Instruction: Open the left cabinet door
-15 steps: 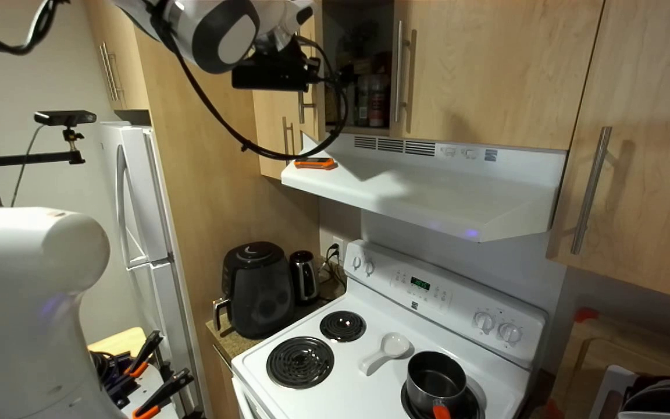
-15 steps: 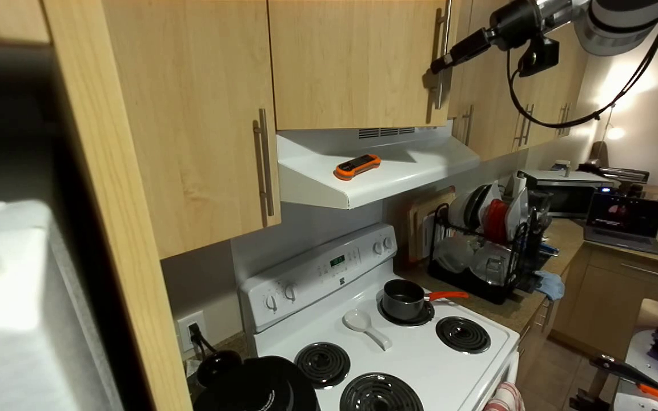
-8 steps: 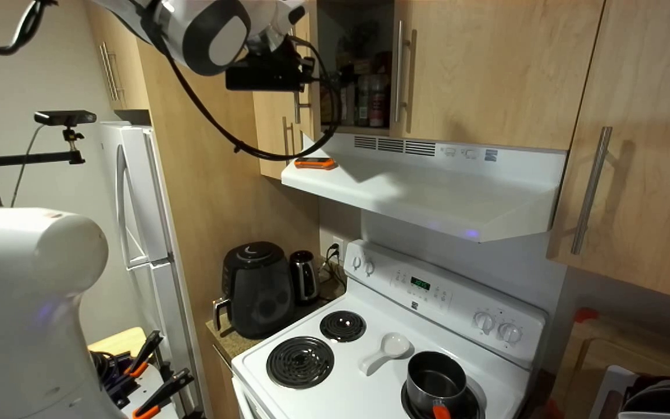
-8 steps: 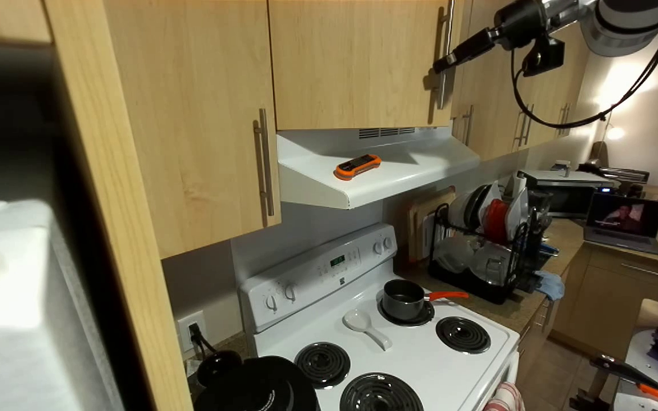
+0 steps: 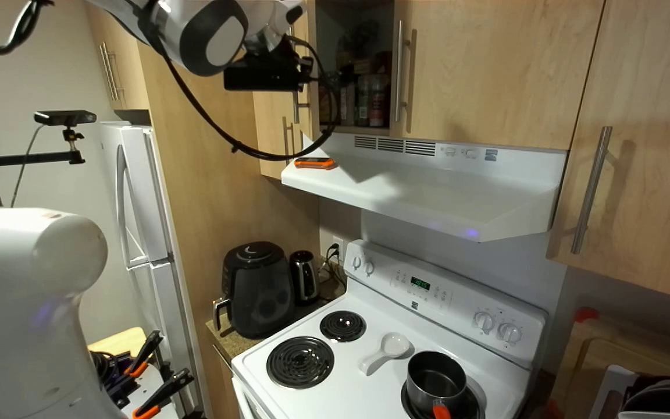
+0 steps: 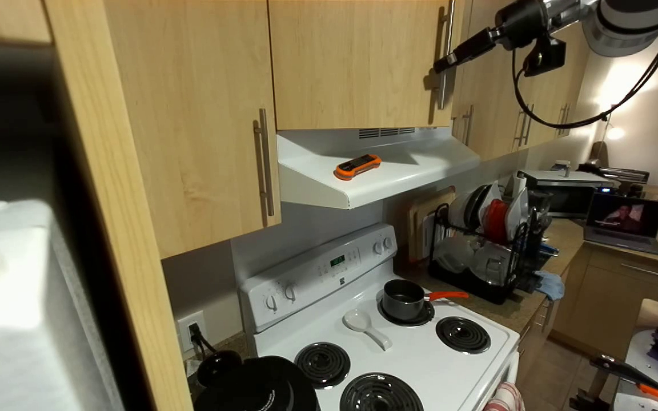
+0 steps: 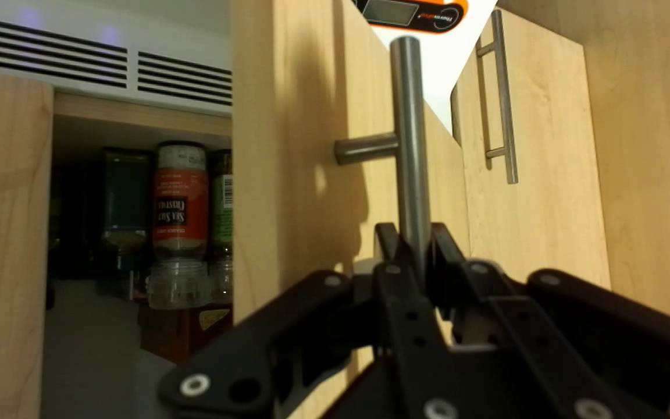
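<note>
Left cabinet door [image 7: 306, 227], swung slightly wider than before; gripper [image 7: 414, 237], jaws clasping bar handle [image 7: 409, 105]. Step: pull-open, apparently at its end. Next: likely holding still, grip kept.

The stove [image 6: 426, 361] carries a saucepan [image 6: 401, 307] and spoon rest [image 6: 357, 321].

tall flat light-wood left cabinet door [image 5: 306, 121] standing open, upper centre of the frame.
seen nearly edge-on, it shows the lower end of its slim metal bar handle [image 5: 296, 113] just below a black box-shaped camera [image 5: 262, 77] on the white-and-dark-grey robot arm [image 5: 213, 35] at upper left. right of the door, spice jars [image 5: 377, 102] stand inside the dark cabinet [image 5: 364, 131]; farther right, the flat light-wood twin panel [image 5: 503, 70] is closed. below, an orange-edged handheld device [image 5: 314, 163] lies on the white range hood [image 5: 422, 180]; bottom, right of centre, a dark-grey round pot [image 5: 435, 378] sits on the white stove [image 5: 378, 319].
</note>
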You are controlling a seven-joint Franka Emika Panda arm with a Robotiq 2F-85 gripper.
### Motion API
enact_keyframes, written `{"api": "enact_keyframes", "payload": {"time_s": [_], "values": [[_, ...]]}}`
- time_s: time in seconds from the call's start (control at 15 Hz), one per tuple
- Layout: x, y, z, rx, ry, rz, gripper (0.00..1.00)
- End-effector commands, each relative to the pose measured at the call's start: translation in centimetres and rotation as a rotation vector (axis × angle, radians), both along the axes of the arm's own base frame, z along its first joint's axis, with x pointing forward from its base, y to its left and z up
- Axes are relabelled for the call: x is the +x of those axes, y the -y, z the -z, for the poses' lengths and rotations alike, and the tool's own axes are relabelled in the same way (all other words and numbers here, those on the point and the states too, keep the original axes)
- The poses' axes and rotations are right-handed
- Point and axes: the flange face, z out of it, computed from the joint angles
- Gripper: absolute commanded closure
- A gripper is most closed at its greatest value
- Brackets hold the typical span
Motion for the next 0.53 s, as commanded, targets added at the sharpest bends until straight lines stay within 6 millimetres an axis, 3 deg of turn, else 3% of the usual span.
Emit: {"api": "enact_keyframes", "payload": {"time_s": [0.0,0.07,0.13,0.47], "values": [[-2.9,-5.0,-2.2,0.055,0.004,-0.138,0.94],[-2.9,-4.9,-2.2,0.052,0.009,-0.138,0.95],[0.0,0.0,-0.1,0.000,0.000,0.001,0.85],[0.0,0.0,-0.1,0.000,0.000,0.001,0.85]]}}
